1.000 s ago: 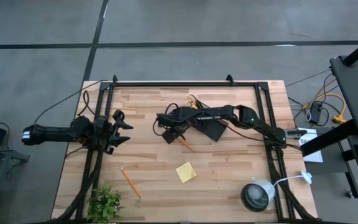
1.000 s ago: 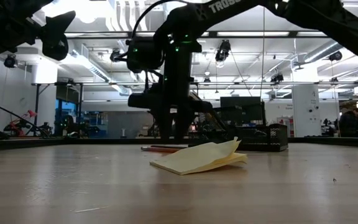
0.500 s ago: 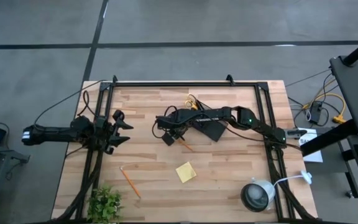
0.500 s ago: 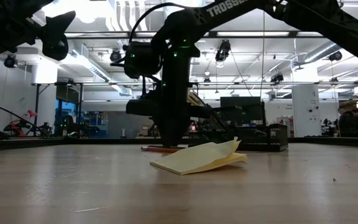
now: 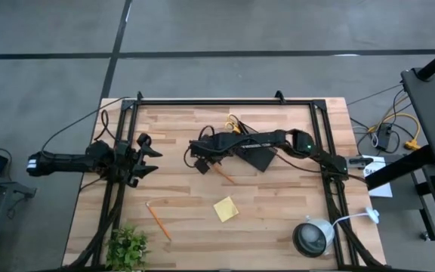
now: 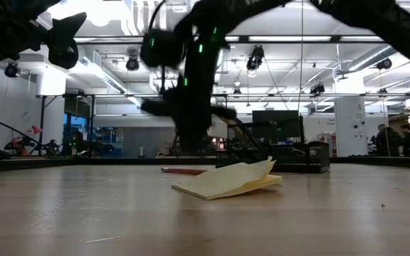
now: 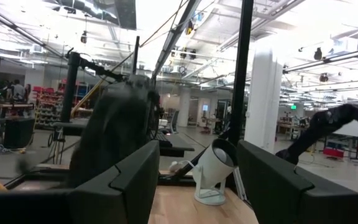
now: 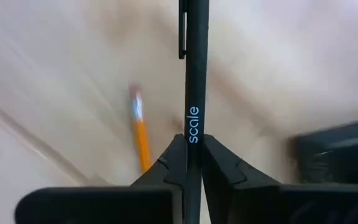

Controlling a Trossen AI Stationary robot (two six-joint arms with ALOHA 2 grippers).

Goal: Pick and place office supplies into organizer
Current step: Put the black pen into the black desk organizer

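Above the table, right claw (image 8: 192, 163) clamps a black pen (image 8: 193, 81).

From my station I see a grey concrete floor (image 5: 225, 30) crossed by dark seams, bright ceiling strip lights (image 6: 283, 39), a white square pillar (image 6: 351, 126), and distant workshop benches (image 7: 17, 127).

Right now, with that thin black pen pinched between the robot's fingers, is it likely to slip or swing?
The black pen looks stiff, so it probably won't droop. The right gripper pinches it near the middle, but it might pivot. Its smooth barrel could slip. Set down, it would likely roll, unless its clip stops it.
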